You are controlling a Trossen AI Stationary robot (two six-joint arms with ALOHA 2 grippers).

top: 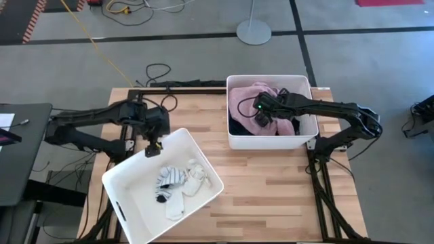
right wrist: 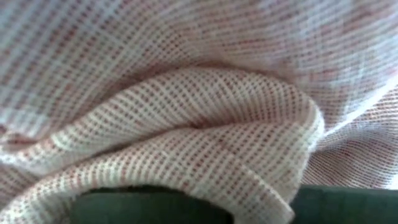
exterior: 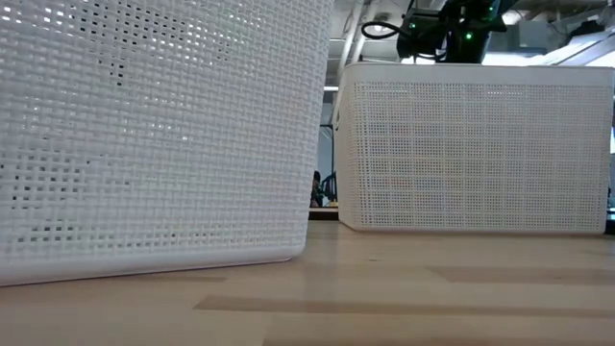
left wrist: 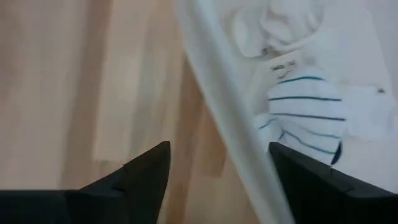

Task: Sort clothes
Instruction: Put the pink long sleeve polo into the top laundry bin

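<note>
Where folds bunch, pink garment (right wrist: 205, 93) looks waffle-knit, perhaps.

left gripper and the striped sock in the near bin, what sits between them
The bin's white rim. The left wrist view shows the open left gripper straddling it, with the striped sock just inside.

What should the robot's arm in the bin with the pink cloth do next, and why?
Probably lift a little. The right gripper is down in the far bin, shut, with the pink garment filling its wrist view, so it likely has a fold pinched. Raising it would show whether the cloth comes along. The left gripper hangs open over the near bin's rim, beside the striped sock.
</note>
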